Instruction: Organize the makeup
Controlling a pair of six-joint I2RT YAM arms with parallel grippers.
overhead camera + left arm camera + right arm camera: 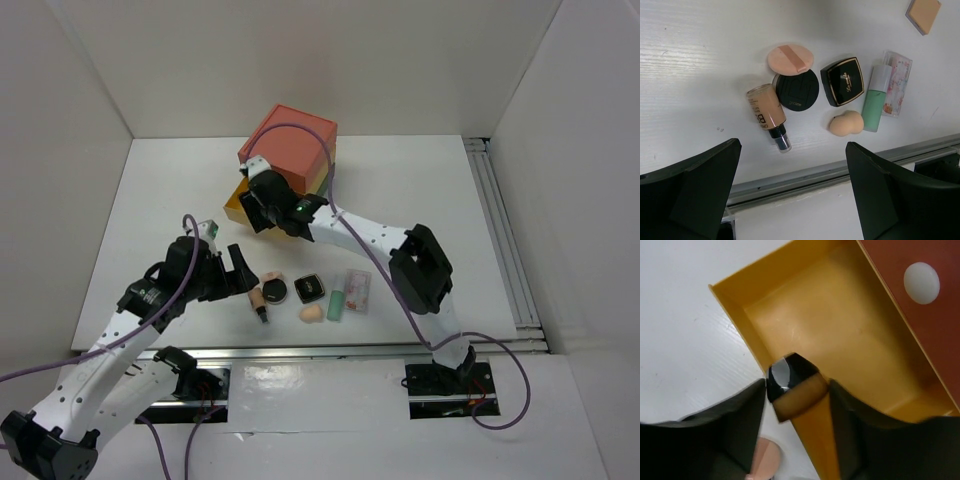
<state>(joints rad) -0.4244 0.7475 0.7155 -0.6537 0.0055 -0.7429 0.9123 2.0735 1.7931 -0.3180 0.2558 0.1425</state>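
Item: tan lipstick (799, 399), black cap foremost, was pinched in the right pincer (796, 392) over the yellow drawer's (840, 325) near wall; its floor lay just beyond. Left pincer (238, 270) hung spread over the remaining makeup (796, 90) by the worktop's (170, 200) near edge.

My bench (690, 50) is white, matt and finely ribbed; the rail (840, 170) at 6 o'clock is dull bare metal. My jaws are matt black plastic. The lipstick (795, 387) has a glossy black faceted cap, and the drawer (840, 340) is smooth matt yellow. The square compact (842, 81) is glossy, the round compact (797, 90) matt, the sponge (846, 123) soft and dull.
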